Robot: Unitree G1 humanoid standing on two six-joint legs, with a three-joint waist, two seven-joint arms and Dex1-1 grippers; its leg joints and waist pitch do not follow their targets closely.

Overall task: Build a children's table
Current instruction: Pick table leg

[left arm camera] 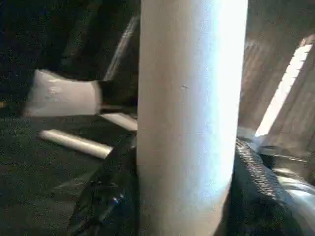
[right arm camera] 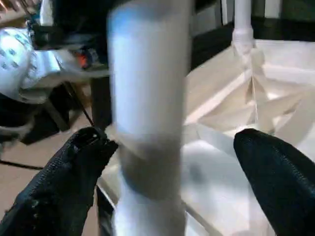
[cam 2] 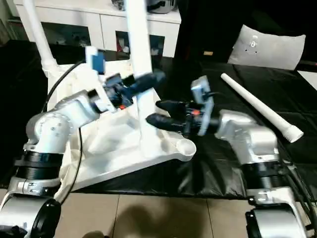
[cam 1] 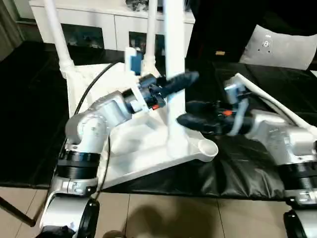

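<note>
A: Where is the table top [cam 1: 138, 144]?

B: Inverted on the black worktable covering [cam 1: 29, 124], ribbed underside up. Two legs stand at its far corners, at 11 [cam 1: 58, 37] and 12 o'clock [cam 1: 150, 29].

A: State of the left pincer [cam 1: 174, 84]?

B: Partly closed around the upright centre leg [cam 1: 174, 74], fingers [left arm camera: 256, 191] contacting both sides.

A: The empty socket [cam 1: 208, 147]?

B: At the near corner, at 5 o'clock from that leg.

A: The right pincer [cam 2: 163, 113]?

B: Spread wide, fingers [right arm camera: 275, 177] flanking the same leg lower down, gripping nothing.

A: The fourth leg [cam 2: 260, 106]?

B: Lying loose on the covering at 3 o'clock, near a grey cushion [cam 2: 270, 47].
</note>
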